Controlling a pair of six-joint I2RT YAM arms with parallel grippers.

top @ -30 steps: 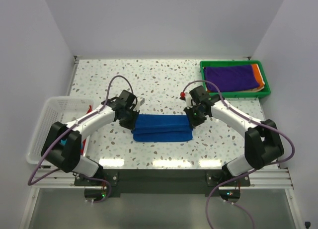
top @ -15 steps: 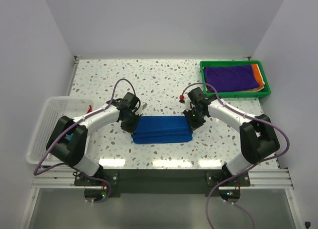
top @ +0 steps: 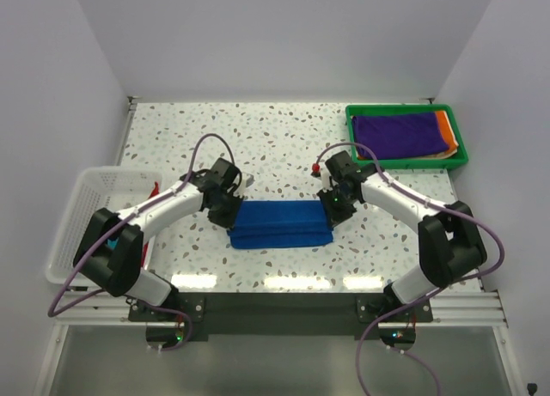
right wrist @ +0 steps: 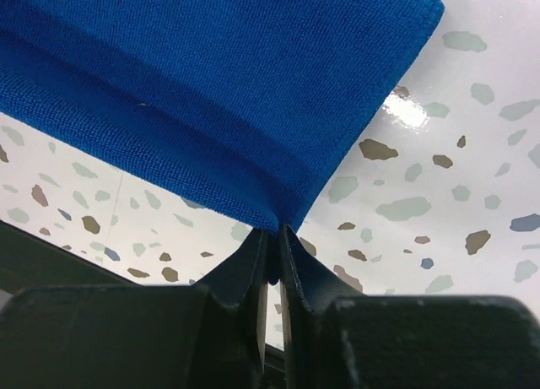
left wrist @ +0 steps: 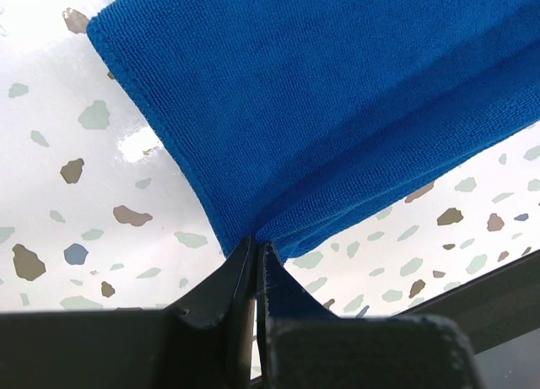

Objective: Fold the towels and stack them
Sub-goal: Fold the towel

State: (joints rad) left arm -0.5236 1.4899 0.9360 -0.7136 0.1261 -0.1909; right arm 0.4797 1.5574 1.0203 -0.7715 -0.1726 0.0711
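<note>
A folded blue towel [top: 282, 223] lies flat on a speckled table [top: 275, 138], stretched between two robot grippers. The left gripper [left wrist: 256, 262] has its jaws clamped almost together on a corner of the towel, the cloth fanning out just ahead of them. The right gripper [right wrist: 274, 254] pinches the opposite end, a thin edge caught between its jaws. Well beyond the right jaws, a purple towel [top: 400, 131] lies over an orange towel [top: 444, 123] in a green tray [top: 351, 121]

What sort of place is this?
Likely a robotics lab cell: speckled table inside plain white walls, left arm and right arm bolted at its edge holding a blue towel, green tray nearby.
</note>
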